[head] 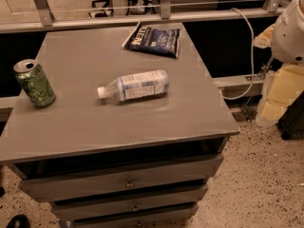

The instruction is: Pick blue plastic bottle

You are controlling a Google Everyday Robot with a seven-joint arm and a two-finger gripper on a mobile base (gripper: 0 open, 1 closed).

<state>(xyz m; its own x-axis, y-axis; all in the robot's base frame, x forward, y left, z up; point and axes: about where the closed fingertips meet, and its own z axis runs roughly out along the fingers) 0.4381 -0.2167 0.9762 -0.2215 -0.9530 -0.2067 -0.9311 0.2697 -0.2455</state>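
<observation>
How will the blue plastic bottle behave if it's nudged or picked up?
Lying on its side, the blue plastic bottle would likely roll if nudged. Its clear plastic suggests it's light and squeezable. The open hand is in view below a white arm at the upper right.

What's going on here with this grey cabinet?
A robot is meant to pick up the blue plastic bottle, which lies on its side on the cabinet top, untouched. A green can stands left, a snack bag lies behind. A white arm part shows at right; its open pincer is in view.
</observation>
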